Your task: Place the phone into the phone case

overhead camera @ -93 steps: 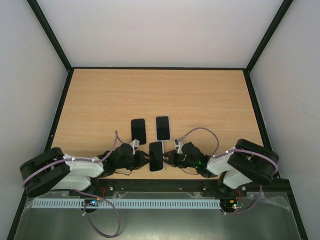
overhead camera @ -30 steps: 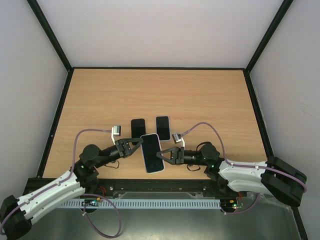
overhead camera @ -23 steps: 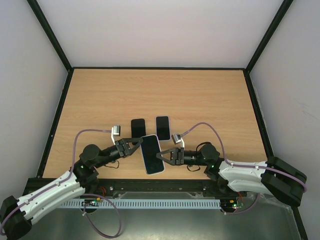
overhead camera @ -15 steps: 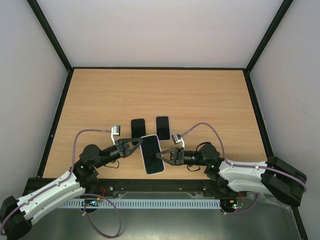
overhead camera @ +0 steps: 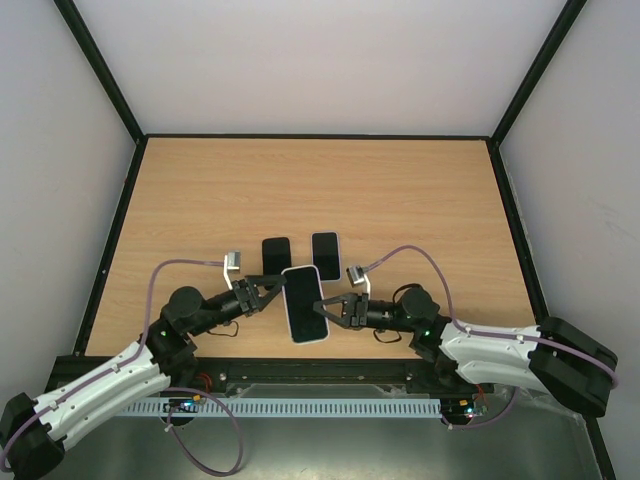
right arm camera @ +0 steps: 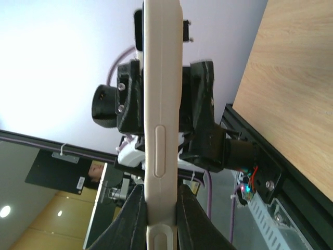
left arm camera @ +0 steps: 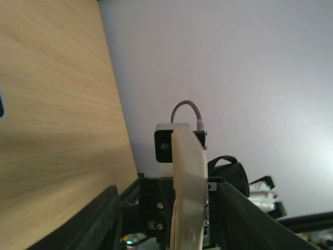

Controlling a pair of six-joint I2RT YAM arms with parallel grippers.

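Phone case [overhead camera: 305, 303]: white, being held up over the near middle of the worktop [overhead camera: 400, 190], between the two claws, its long side running away from the arm bases.
Phone [overhead camera: 303, 300]: its dark face is showing inside the case's white rim and facing the top camera (whether it is sitting fully home cannot be told).
Right claw [overhead camera: 323, 310]: pinching the phone case by its right long edge. The wrist view is showing the fingers [right arm camera: 132, 219] pressing on either flat side of the white edge, just below a side button.
Left claw [overhead camera: 278, 294]: standing spread at the case's left long edge. In the wrist view its fingers [left arm camera: 104, 219] are sitting well apart, with a gap showing on each side of the white edge (no contact visible).
Black phone [overhead camera: 275, 254]: lying flat on the worktop just beyond the left claw, apart from the held case.
White-edged phone [overhead camera: 325, 250]: lying flat beside the black phone, to its right, the two not touching.
Arms: both are reaching inward from the near edge, claws facing one another across the case.
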